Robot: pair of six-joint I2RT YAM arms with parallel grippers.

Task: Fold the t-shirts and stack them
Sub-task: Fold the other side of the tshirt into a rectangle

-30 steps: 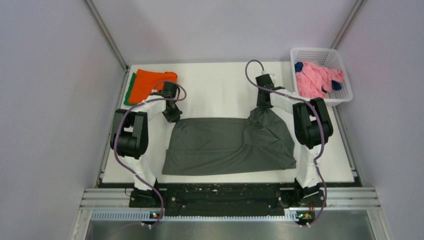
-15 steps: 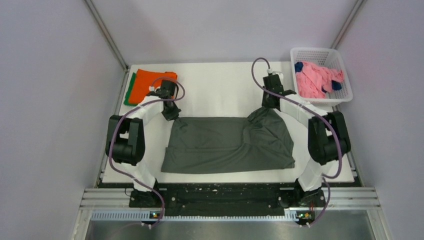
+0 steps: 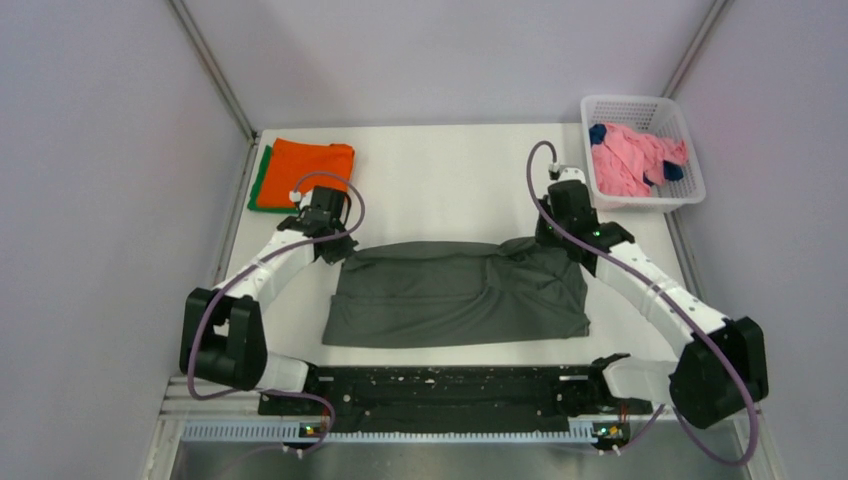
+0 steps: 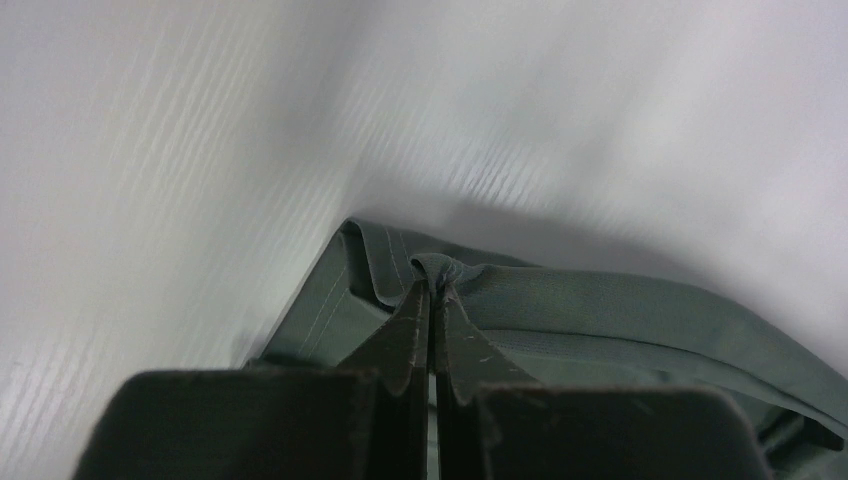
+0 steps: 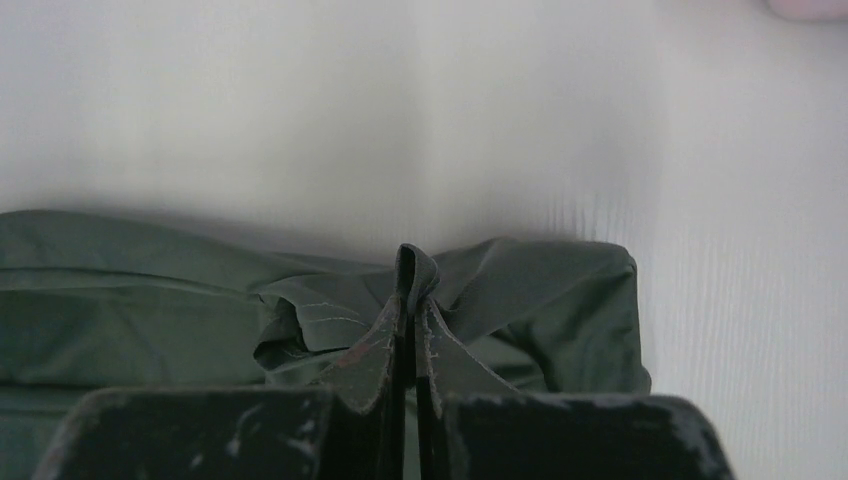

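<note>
Two hands, one garment. Our left hand and our right hand each pinch the far edge of the grey tee, the left at its far-left corner and the right at its far-right corner. In both wrist views the fingers are closed tight, with a small nub of cloth poking out past the tips.

We judge the step to be folding that far edge, already lifted, over toward the near hem. To do it well, we should move both hands at the same height and pace and keep the edge taut between them. We should also ease the right hand outward, because the cloth beside it is bunched and rumpled while the left corner lies cleaner. A thin pinch like this can slip, so no jerks.

The grey tee lies spread across the middle of the worktop, its near hem toward our bases and its body reaching away from both hands. The orange tee sits folded on the green tee at the far left, near the left hand. A pink tee and others wait in the basket at the far right.
</note>
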